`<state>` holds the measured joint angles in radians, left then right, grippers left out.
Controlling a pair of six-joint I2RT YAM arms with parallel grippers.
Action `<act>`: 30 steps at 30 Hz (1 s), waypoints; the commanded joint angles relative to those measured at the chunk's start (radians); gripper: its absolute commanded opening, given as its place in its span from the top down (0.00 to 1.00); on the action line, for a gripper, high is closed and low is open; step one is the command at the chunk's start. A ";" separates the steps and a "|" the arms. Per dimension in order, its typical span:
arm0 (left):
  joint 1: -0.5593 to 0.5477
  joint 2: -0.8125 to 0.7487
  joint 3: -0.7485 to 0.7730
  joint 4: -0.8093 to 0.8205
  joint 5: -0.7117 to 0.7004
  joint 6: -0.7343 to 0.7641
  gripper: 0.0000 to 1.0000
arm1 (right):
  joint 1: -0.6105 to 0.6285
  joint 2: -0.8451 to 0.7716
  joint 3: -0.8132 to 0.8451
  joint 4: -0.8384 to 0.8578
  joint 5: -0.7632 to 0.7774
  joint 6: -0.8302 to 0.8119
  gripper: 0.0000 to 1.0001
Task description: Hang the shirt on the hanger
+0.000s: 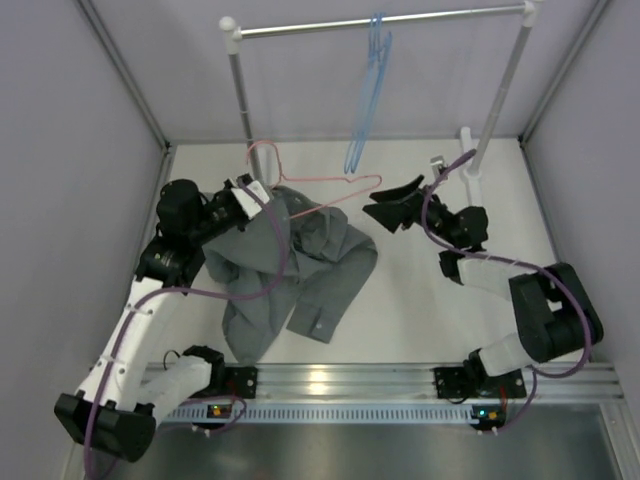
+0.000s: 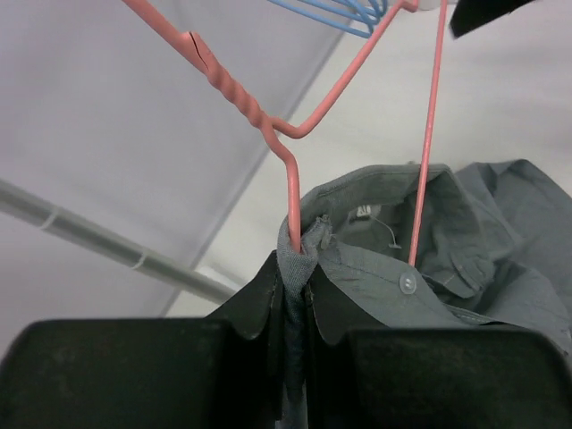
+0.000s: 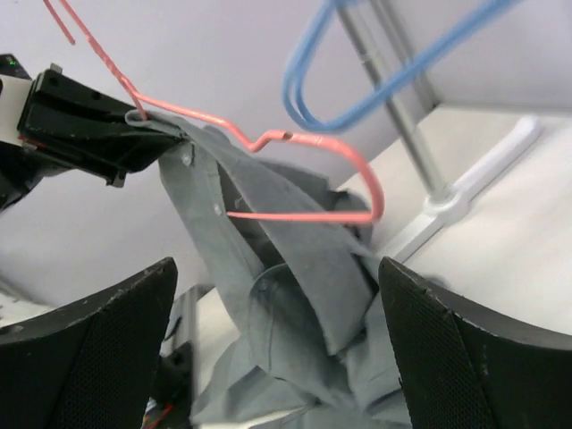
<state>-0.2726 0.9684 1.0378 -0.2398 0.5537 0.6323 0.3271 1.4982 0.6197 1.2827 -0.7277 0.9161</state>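
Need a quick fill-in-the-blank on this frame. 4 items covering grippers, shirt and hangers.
1. The left gripper is ____ on the shirt near its collar.
2. The right gripper is ____ and holds nothing.
3. The hanger whose wire runs into the shirt's neck is ____ in colour.
4. The hangers on the rail are ____ in colour.

Missing words: shut; open; pink; blue

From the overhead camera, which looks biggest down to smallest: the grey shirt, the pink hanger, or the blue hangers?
1. The grey shirt, clearly the largest.
2. The pink hanger and blue hangers look about alike. The pink one is partly hidden in the shirt and the blue ones hang higher, nearer the camera, so I won't rank them.
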 commanded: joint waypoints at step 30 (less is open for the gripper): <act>0.006 -0.204 0.007 0.129 0.095 -0.060 1.00 | 0.721 0.000 -0.045 -0.056 1.297 -0.628 0.16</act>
<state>-0.2691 0.7830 0.9962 -0.1577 0.6102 0.5797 1.0283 1.4437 0.5041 1.0943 0.3786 0.3569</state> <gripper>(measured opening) 0.113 0.849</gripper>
